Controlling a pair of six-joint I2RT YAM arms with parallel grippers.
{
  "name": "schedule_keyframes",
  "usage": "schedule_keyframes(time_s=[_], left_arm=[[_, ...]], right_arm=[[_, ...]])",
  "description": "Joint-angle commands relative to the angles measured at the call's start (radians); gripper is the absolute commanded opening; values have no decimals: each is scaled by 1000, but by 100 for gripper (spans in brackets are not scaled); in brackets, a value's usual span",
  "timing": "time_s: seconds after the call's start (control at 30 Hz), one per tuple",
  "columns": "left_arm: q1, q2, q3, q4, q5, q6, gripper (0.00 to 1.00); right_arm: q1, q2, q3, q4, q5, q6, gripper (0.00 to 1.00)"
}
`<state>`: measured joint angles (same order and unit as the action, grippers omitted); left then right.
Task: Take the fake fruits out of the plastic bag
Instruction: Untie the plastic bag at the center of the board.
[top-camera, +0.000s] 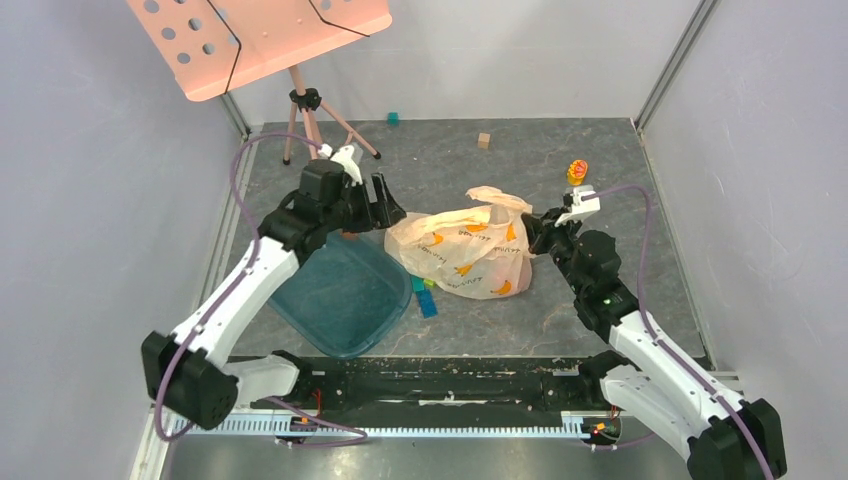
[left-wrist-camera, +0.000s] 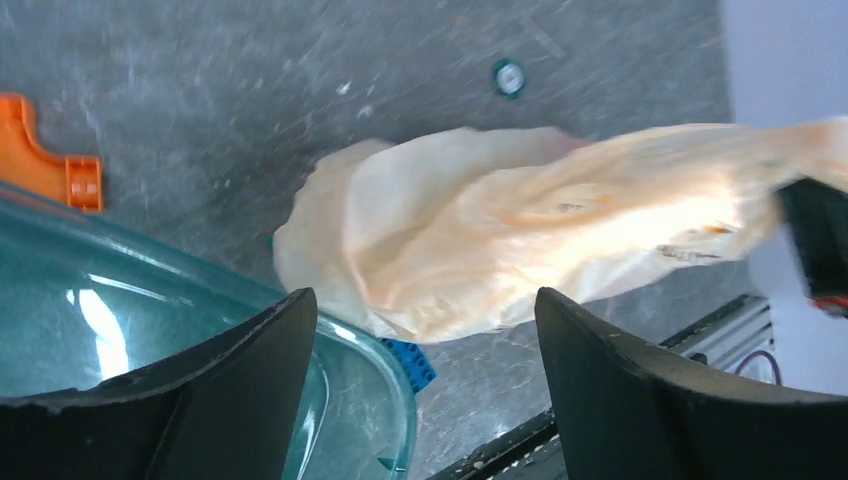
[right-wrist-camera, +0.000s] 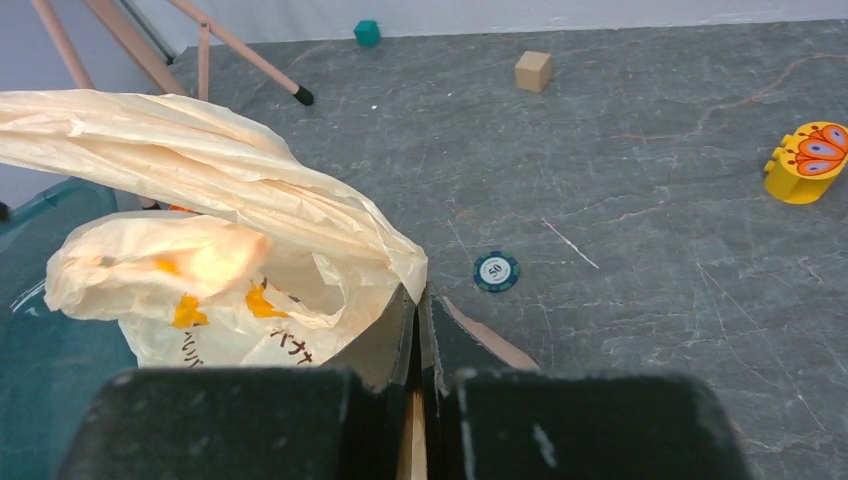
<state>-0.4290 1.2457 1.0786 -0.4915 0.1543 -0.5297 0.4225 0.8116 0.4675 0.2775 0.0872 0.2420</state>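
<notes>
The peach-beige plastic bag (top-camera: 465, 250) with orange prints lies on the grey floor mid-table; it also shows in the left wrist view (left-wrist-camera: 500, 240) and the right wrist view (right-wrist-camera: 200, 240). No fruits show; any inside the bag are hidden. My right gripper (top-camera: 535, 232) is shut on the bag's right edge, its fingertips (right-wrist-camera: 404, 310) pinching thin plastic. My left gripper (top-camera: 385, 205) is open and empty, its fingers (left-wrist-camera: 250, 360) wide apart above the bag's left end and the tray's rim.
A teal translucent tray (top-camera: 345, 290) lies left of the bag. Blue and green blocks (top-camera: 424, 295) lie by the bag's near edge. A yellow toy (top-camera: 577, 172), a poker chip (right-wrist-camera: 496, 271), a tan cube (top-camera: 484, 140), a teal cube (top-camera: 394, 118) and a pink music stand (top-camera: 260, 40) lie behind.
</notes>
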Motion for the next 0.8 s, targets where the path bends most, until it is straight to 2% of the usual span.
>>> schedule_keyframes(time_s=[0.0, 0.1, 0.23, 0.3, 0.37, 0.6, 0.77], left_arm=[[-31, -135, 73, 40, 56, 130, 88], [-102, -202, 27, 101, -19, 220, 88], [-287, -272, -62, 214, -221, 426, 91], [-335, -271, -85, 250, -259, 518, 92], [-356, -247, -81, 258, -277, 615, 95], [-380, -110, -22, 278, -348, 862, 95], [-418, -21, 17, 310, -383, 974, 97]], right_arm=[[-2, 10, 26, 52, -48, -19, 0], [-2, 17, 43, 44, -47, -16, 0], [-3, 35, 90, 12, -49, -10, 0], [-2, 44, 107, -4, -52, -11, 0], [-2, 47, 115, -11, -62, -9, 0], [-2, 38, 115, -25, -84, -23, 0], [-3, 34, 114, -32, -113, -28, 0]])
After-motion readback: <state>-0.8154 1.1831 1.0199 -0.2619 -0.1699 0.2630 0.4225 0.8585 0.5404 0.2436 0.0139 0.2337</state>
